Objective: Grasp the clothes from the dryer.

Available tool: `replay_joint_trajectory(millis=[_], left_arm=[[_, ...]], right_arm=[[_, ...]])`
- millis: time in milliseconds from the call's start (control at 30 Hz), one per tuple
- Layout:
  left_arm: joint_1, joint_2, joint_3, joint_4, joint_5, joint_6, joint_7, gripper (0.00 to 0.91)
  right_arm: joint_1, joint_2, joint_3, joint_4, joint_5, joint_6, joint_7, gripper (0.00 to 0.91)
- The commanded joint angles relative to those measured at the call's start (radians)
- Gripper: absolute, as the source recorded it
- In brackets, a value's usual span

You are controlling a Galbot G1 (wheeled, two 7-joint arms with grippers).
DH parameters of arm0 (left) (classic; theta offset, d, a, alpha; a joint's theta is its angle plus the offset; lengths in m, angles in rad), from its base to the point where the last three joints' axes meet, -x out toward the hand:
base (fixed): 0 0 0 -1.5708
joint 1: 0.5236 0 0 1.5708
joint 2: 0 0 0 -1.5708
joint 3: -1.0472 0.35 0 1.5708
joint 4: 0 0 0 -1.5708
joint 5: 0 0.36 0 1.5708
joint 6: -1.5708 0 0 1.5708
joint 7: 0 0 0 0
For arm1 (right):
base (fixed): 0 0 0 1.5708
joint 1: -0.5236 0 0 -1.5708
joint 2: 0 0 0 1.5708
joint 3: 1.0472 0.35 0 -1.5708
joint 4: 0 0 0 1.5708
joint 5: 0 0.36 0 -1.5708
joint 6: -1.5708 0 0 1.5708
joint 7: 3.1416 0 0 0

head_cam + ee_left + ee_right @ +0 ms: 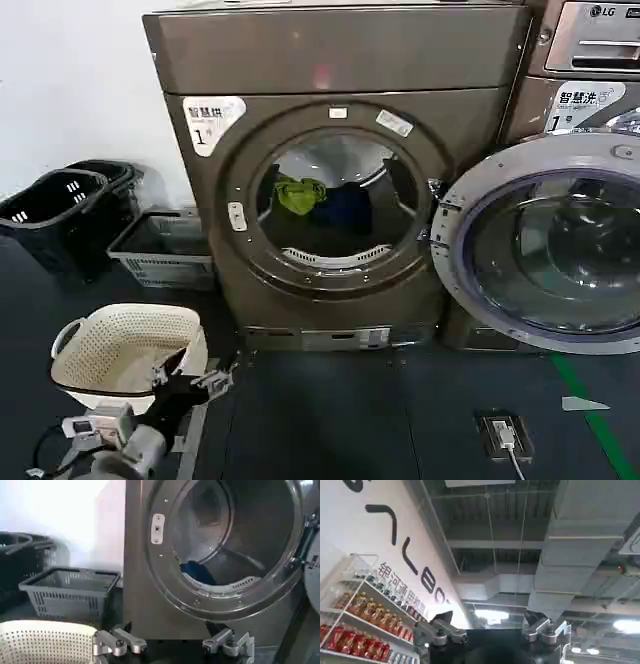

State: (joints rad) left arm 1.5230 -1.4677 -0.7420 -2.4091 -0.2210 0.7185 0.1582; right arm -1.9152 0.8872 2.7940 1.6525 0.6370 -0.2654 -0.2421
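Lying inside the dryer (340, 190) drum, the clothes show as a yellow-green garment (298, 194) at nine o'clock of a navy garment (345, 205). At seven o'clock of the porthole we see our left tool (172, 645), fingers spread and empty, beside a white basket (125, 345). Our right tool (492, 632) points at the ceiling, fingers spread.
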Motion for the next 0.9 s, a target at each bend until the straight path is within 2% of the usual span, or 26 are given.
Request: replay_joint_trajectory(millis=[33, 133, 900], left_arm=[[0.004, -0.001, 0.000, -0.016, -0.009, 0.001, 0.000, 0.907], [0.004, -0.005, 0.002, -0.027, -0.012, 0.002, 0.000, 0.907], [0.002, -0.018, 0.033, -0.053, -0.014, 0.002, 0.010, 0.907]], right_arm=[[0.001, 0.001, -0.007, 0.005, 0.009, 0.017, 0.000, 0.907], [0.004, -0.003, -0.010, 0.004, 0.033, 0.026, -0.007, 0.907], [-0.032, -0.034, 0.025, -0.016, 0.037, 0.019, -0.019, 0.907]])
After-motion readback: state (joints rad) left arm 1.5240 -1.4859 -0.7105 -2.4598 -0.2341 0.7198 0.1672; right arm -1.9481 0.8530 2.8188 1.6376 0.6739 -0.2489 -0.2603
